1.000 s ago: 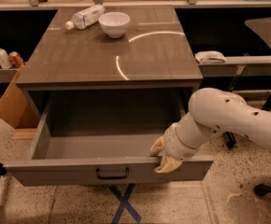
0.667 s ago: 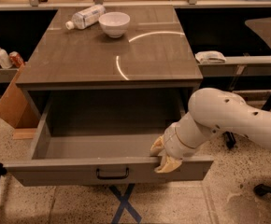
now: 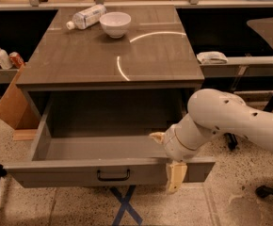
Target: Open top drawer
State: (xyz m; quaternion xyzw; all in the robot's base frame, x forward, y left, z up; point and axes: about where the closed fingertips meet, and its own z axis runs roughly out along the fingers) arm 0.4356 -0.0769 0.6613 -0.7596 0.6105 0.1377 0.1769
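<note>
The top drawer (image 3: 56, 173) of the grey-brown cabinet (image 3: 103, 55) stands pulled far out toward me, its inside bare. Its black bar handle (image 3: 113, 174) sits at the centre of the front panel. My gripper (image 3: 167, 157), on the white arm coming in from the right, is at the right part of the drawer's front panel. It is open and straddles the panel's top edge: one finger (image 3: 157, 136) is inside the drawer, the other (image 3: 175, 177) hangs down the outer face. No lower drawers show.
A white bowl (image 3: 115, 23) and a lying plastic bottle (image 3: 87, 16) rest at the back of the cabinet top. A cardboard box (image 3: 14, 107) leans at the left. A chair base (image 3: 268, 192) stands at the right. A blue tape cross (image 3: 125, 206) marks the floor under the drawer.
</note>
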